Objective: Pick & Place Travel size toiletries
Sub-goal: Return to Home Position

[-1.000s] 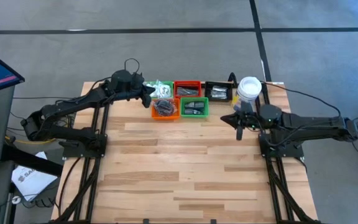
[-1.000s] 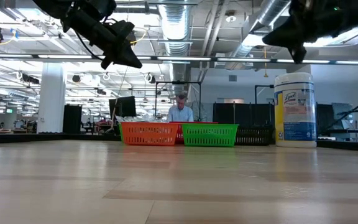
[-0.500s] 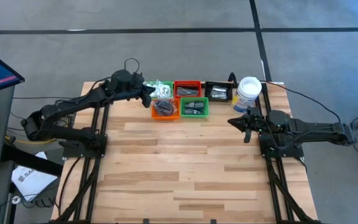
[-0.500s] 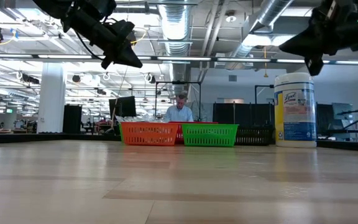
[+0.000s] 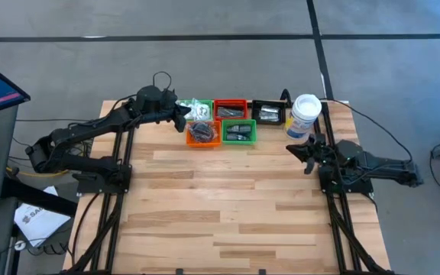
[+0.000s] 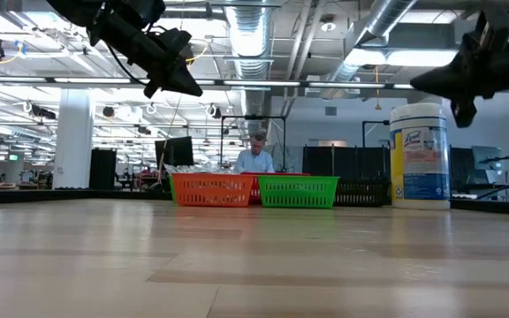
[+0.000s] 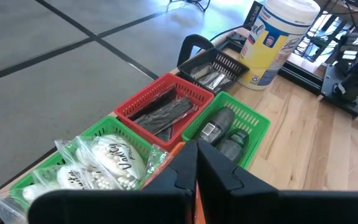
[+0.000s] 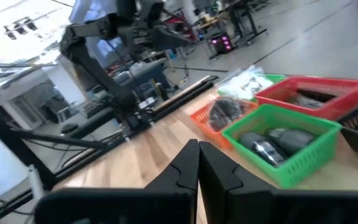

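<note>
Plastic-wrapped travel size toiletries are lying sorted in coloured bins at the table's far edge, looking light, crinkly and slippery, so a pinch mid-body seems best. Left gripper is hovering at their left end and right gripper near the white canister, both pinched together, carrying nothing. Smooth wooden table is fronting a workshop.

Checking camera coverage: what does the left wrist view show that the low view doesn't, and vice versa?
Left wrist view only: the bins' contents, clear packets with white contents in one green bin, dark grey ovals in the other, dark pieces in the red bin, silvery sachets in the black bin. Low view only: a person behind the bins, and a clear look at the right tool raised near the white canister. Shared: the left tool near the bins, that canister.
</note>
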